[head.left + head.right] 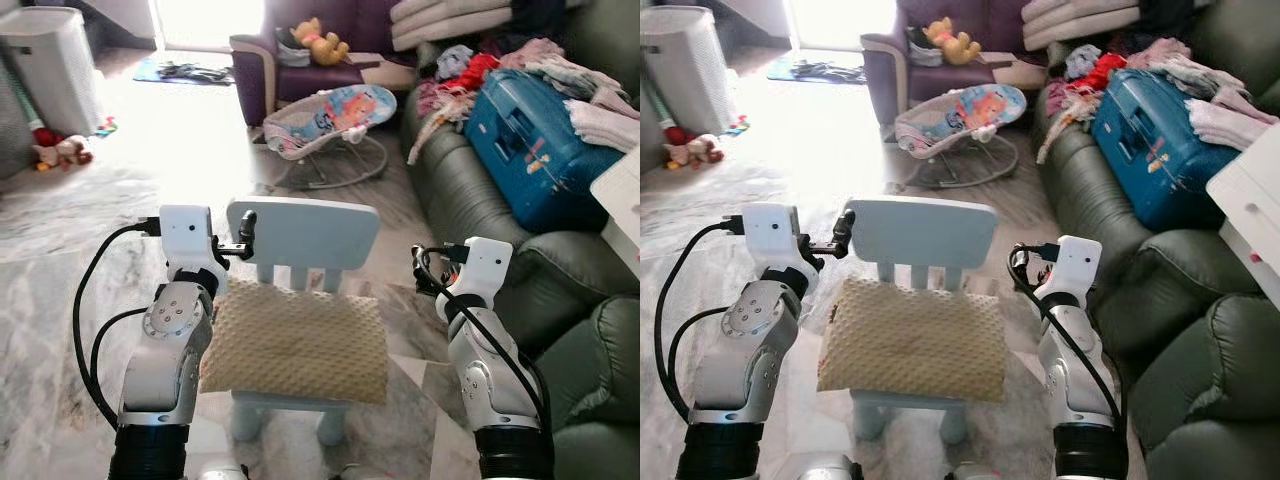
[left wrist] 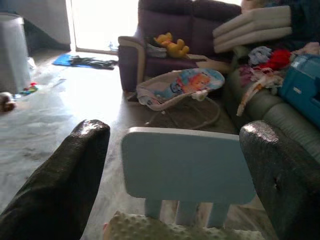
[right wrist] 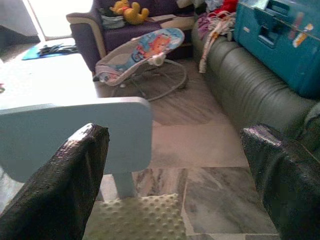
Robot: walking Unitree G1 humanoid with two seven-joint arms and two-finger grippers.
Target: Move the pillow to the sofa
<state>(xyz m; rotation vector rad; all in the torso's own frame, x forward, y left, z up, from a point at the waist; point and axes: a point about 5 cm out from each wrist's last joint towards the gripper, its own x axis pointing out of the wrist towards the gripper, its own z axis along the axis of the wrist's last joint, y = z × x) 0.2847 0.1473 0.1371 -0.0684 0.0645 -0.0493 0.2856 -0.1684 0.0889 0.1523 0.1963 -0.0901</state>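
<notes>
Pillow (image 1: pixel 298 342): beige, dimpled, lying on seat of small blue chair (image 1: pixel 305 232); left gripper (image 2: pixel 175 175) and right gripper (image 3: pixel 175 180) flank it, fingers spread, empty; risk: uneven pinch lets it sag, or tips chair; sofa (image 1: pixel 470 190) cluttered.
</notes>
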